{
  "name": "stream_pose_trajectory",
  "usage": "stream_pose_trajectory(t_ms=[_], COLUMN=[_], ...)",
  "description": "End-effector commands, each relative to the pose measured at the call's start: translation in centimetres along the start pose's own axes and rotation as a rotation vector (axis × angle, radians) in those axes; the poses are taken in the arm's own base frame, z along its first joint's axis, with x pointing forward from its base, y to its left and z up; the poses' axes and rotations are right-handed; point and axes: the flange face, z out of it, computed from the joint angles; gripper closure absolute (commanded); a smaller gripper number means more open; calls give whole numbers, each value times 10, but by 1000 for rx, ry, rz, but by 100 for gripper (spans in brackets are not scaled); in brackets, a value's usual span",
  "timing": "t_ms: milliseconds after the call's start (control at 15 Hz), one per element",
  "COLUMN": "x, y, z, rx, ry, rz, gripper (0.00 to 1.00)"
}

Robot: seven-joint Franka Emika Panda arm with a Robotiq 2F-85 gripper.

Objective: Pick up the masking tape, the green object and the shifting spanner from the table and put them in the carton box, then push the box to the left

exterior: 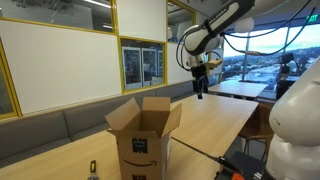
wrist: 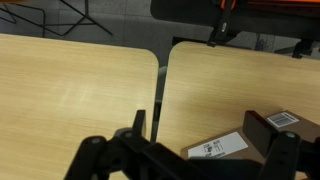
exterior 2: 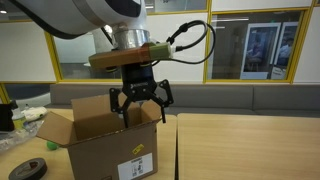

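Claw [exterior 2: 140, 113] spread wide, empty, raised above bench [exterior: 215, 120], clear of box [exterior: 140, 138]. Box upright on bench, top flaps open, logo side visible.

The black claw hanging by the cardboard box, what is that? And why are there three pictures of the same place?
That claw is a pair of jaws at the end of a robot arm, which a person steers from somewhere else. The jaws are wide open and hold nothing. They hang in the air near the carton box.

Two pictures come from cameras standing in the room, so you see the arm and the box from different sides. The third comes from a camera on the arm's wrist. It looks down past the dark jaws at the table.

The box stands on that light wooden table with its flaps open. Near it lies a dark round thing, which is too small to name for sure.
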Motion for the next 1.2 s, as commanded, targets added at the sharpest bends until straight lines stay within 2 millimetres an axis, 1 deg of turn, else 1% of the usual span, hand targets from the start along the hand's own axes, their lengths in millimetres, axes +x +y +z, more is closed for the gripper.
stream_pose_trajectory(t_ms=[0,133,267,400,533,667,800,1133], x=[11,22,35,49,66,84,103,144], y=[-5,-15,-30,-50,-81,-117,-157,-273], z=[-20,-39,-59,-78,-93,-104,-112,-119], rx=[-14,-26,-45,-45,-33,-11,20,90], ry=[52,99,151,216,282,346,403,502], rz=[25,40,50,64,54,31,-9,-172], gripper=[0,0,0,0,0,0,0,0])
